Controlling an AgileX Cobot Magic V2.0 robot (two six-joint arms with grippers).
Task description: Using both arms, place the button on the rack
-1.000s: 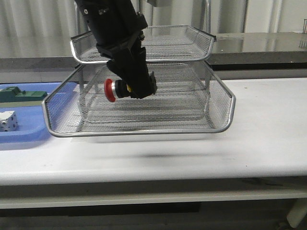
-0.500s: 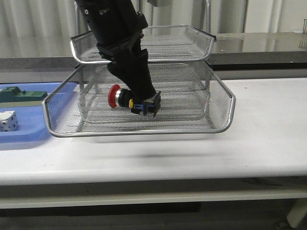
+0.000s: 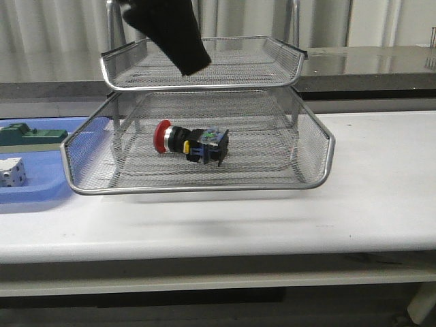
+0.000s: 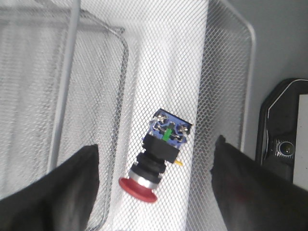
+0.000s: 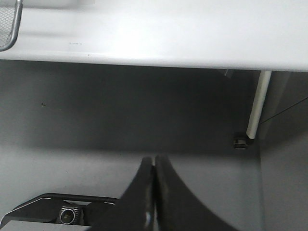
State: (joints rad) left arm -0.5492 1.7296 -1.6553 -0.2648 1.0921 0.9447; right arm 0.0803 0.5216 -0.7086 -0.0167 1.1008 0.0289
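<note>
The button (image 3: 189,143) lies on its side in the rack's (image 3: 315,178) pulled-out tray, left gripper (image 4: 154,192) spread above it, right gripper (image 5: 154,185) pinched together.

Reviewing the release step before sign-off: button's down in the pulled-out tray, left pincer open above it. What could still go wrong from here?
1. The button lies on its side on the rack mesh; its round cap might let it roll if the tray gets jolted.
2. The left pincer, open, hangs right over the button, near the upper tray's rim, and could clip wire while withdrawing.
3. Sliding the tray in might shift the button.

red-capped button (image 3: 191,142), silver mesh rack (image 3: 204,109)
</note>
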